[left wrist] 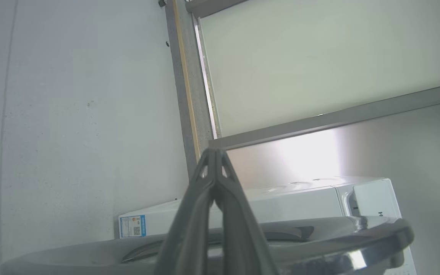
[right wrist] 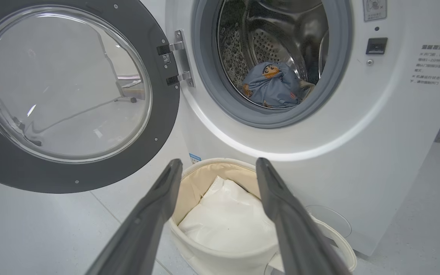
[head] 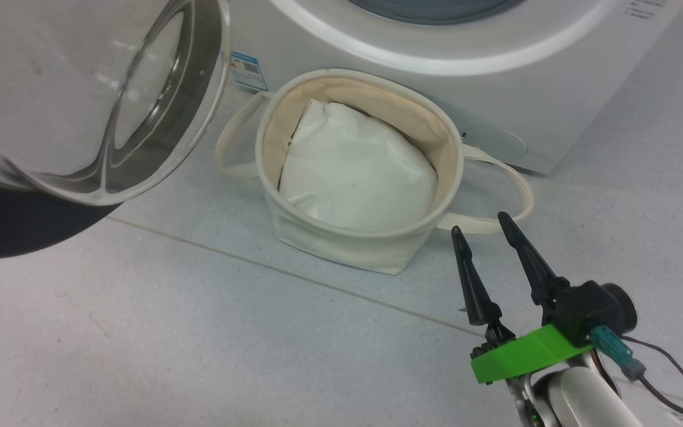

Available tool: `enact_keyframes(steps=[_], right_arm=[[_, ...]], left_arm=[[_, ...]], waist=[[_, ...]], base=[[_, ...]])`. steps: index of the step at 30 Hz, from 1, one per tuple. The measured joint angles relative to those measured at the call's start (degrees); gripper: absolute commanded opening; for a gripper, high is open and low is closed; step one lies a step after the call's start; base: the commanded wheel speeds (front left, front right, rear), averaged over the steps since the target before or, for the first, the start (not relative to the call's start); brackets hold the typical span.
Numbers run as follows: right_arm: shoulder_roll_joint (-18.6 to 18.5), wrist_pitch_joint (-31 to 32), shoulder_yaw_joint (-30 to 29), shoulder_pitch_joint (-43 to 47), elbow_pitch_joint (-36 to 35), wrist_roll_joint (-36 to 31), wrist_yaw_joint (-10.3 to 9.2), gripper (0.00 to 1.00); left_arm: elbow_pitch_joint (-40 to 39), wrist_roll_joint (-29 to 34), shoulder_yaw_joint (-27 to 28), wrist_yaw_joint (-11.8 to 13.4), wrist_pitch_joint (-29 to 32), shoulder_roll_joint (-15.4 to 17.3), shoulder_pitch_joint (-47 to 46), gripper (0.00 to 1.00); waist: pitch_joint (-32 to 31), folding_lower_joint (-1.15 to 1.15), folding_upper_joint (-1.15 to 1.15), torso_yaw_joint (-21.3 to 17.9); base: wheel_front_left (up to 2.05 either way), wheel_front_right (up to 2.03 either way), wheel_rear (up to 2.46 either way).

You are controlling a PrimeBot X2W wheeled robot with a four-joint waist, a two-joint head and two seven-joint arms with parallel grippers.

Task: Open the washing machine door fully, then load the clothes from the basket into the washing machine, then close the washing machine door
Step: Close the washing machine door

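The washing machine door (right wrist: 159,114) stands swung open to the left of the washing machine (right wrist: 357,126), its glass bowl (head: 80,101) at the upper left of the head view. The blue bear-print clothes (right wrist: 273,86) lie inside the steel drum. On the floor before the machine, the cream basket (head: 359,243) holds a plain white bundle (head: 356,172). My right gripper (head: 479,224) is open and empty, low beside the basket's right handle, and its fingers frame the basket (right wrist: 212,259) in the right wrist view. Close to the door's rim (left wrist: 357,233), my left gripper (left wrist: 214,152) is shut, fingers pressed together on nothing.
Pale tiled floor (head: 199,332) spreads to the left of and in front of the basket. A wall (left wrist: 71,114) and a grey-framed panel (left wrist: 189,95) rise behind the machine. The basket's loop handles (head: 507,184) lie out on the floor at both sides.
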Motion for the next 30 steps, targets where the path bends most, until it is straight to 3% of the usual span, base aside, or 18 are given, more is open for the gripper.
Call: enact_keyframes(steps=[16, 30], right_arm=[[0.6, 0.0, 0.5, 0.0, 0.5, 0.1, 0.0, 1.0], [2.4, 0.0, -1.4, 0.1, 3.1, 0.6, 0.0, 1.0]], left_arm=[[-1.5, -0.1, -6.4, -2.0, 14.5, -0.5, 1.2, 0.0], [-10.5, 0.1, -12.1, -2.9, 20.9, -5.1, 6.0, 0.0]], waist=[[-2.5, -0.01, 0.0, 0.5], [-4.6, -0.01, 0.0, 2.2]], base=[[0.0, 0.0, 0.0], [0.0, 0.0, 0.0]])
